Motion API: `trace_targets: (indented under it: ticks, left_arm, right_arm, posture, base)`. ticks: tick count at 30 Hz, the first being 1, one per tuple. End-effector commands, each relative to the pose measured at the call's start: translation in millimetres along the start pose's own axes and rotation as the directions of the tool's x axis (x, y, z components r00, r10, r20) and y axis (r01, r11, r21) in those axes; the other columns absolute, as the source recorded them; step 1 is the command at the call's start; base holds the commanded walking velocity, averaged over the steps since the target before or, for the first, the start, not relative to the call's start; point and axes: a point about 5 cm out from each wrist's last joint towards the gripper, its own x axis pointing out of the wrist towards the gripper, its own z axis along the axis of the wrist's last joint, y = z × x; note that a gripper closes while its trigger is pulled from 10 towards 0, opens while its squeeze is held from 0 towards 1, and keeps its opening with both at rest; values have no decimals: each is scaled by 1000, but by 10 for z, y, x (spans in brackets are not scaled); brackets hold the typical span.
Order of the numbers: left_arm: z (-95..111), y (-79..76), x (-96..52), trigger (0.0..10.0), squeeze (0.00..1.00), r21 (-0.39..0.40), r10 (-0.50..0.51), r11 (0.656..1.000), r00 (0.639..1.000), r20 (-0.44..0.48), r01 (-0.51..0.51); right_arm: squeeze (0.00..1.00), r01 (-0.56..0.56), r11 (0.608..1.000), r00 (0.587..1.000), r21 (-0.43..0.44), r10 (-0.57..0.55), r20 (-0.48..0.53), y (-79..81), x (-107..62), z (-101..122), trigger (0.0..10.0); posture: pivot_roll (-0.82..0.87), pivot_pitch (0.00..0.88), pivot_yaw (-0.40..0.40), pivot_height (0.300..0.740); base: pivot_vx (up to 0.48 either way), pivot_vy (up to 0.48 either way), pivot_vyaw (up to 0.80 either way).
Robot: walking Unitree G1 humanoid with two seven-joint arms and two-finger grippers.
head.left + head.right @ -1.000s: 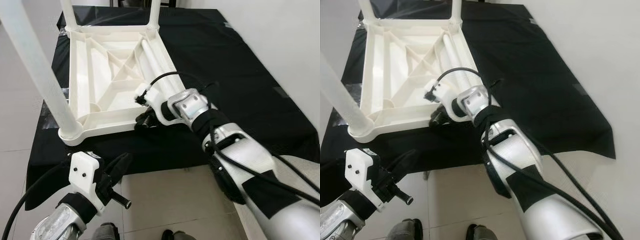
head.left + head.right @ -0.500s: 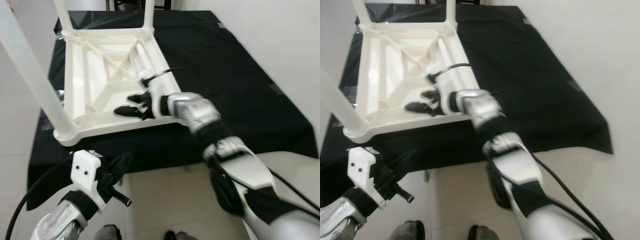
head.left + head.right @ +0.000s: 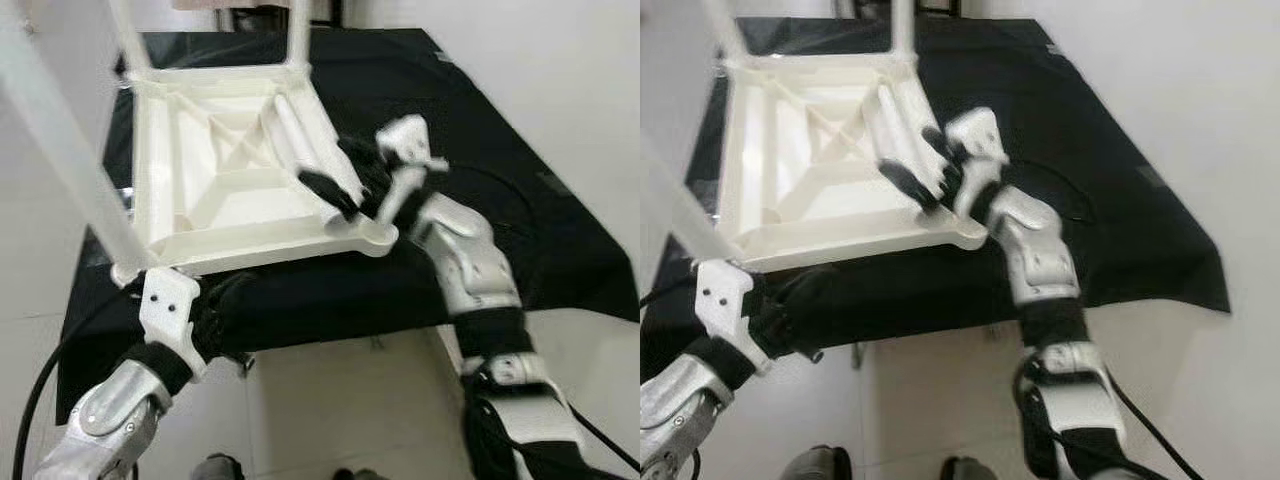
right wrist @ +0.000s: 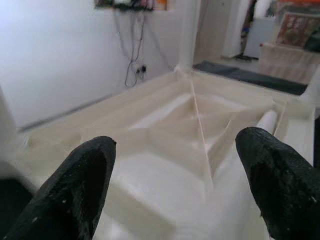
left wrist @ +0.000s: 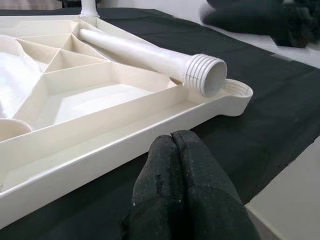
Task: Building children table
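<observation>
I see the white children's table top [image 3: 215, 190] lying upside down on the black-draped worktop [image 3: 480, 130], ribs up, with legs already standing at three corners. A loose table leg [image 5: 150, 56] lies inside the frame along its right side — threaded end at the empty corner socket [image 5: 235, 92]. My right gripper [image 3: 345, 175] hovers just above that leg, fingers [image 4: 85, 180] spread wide, holding nothing. My left gripper [image 5: 182, 192] sits low at the near edge of the worktop — fingers pressed together, empty.
</observation>
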Motion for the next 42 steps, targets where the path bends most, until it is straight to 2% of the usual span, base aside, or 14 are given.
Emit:
trace_targets:
  ticks: [1, 2, 5, 6, 7, 9, 13, 29, 31, 37, 39, 42]
  left_arm:
    - [-36, 29, 2, 10000, 0, 12, 16, 1000, 1000, -17, -16]
    - [-41, 38, 8, 10000, 0, 12, 21, 1000, 1000, -17, -21]
    - [-48, 48, 14, 10000, 0, 9, 27, 1000, 999, -17, -27]
    - [-62, 64, 25, 10000, 0, 1, 33, 999, 999, -16, -32]
    - [-69, 64, 30, 10000, 0, -5, 31, 1000, 999, -15, -31]
    - [-73, 62, 34, 10000, 0, -9, 29, 1000, 999, -14, -29]
    - [-83, 58, 30, 10000, 0, -21, 26, 999, 1000, -9, -26]
    - [-91, 40, 37, 10000, 0, -41, 16, 999, 1000, 5, -16]
    - [-92, 36, 38, 10000, 0, -43, 15, 999, 1000, 6, -15]
    - [-92, 33, 40, 10000, 0, -44, 14, 999, 1000, 8, -13]
    - [-92, 29, 46, 10000, 0, -45, 12, 999, 1000, 9, -11]
    - [-94, 22, 51, 10000, 0, -46, 11, 999, 1000, 10, -11]
  right_arm:
    - [0, -58, 992, 997, -109, 52, -57, 44, -90, -40, 10000]
    - [0, -90, 983, 992, -158, 75, -97, 58, -149, -82, 10000]
    - [0, -123, 972, 985, -198, 96, -141, 73, -197, -119, 10000]
    - [0, -117, 956, 972, -270, 54, -228, 48, -230, -207, 10000]
    - [0, -81, 956, 966, -282, 6, -258, 3, -233, -252, 10000]
    - [0, -54, 957, 962, -286, -27, -272, -28, -233, -279, 10000]
    - [0, 87, 938, 932, -334, -196, -306, -186, -193, -304, 10000]
    - [0, 243, 916, 873, -318, -349, -340, -113, 74, -397, 10000]
    - [0, 328, 894, 840, -306, -424, -339, -128, 133, -405, 10000]
    - [0, 427, 856, 794, -292, -509, -331, -128, 199, -413, 10000]
    - [0, 481, 824, 759, -299, -562, -329, -81, 289, -436, 10000]
    - [0, 500, 809, 743, -307, -584, -328, -21, 358, -472, 10000]
  posture:
    - [104, 101, -65, 740]
    - [102, 101, -65, 740]
    - [97, 100, -63, 740]
    - [94, 99, -64, 740]
    - [98, 99, -65, 740]
    - [98, 99, -65, 740]
    - [101, 101, -66, 740]
    - [107, 105, -71, 740]
    - [105, 105, -71, 740]
    - [104, 106, -71, 740]
    - [108, 106, -74, 740]
    - [112, 107, -78, 740]
  base:
    - [0, 0, 0]
    - [0, 0, 0]
    - [0, 0, 0]
    - [0, 0, 0]
    - [0, 0, 0]
    - [0, 0, 0]
    - [0, 0, 0]
    - [0, 0, 0]
    - [0, 0, 0]
    - [0, 0, 0]
    - [0, 0, 0]
    - [0, 0, 0]
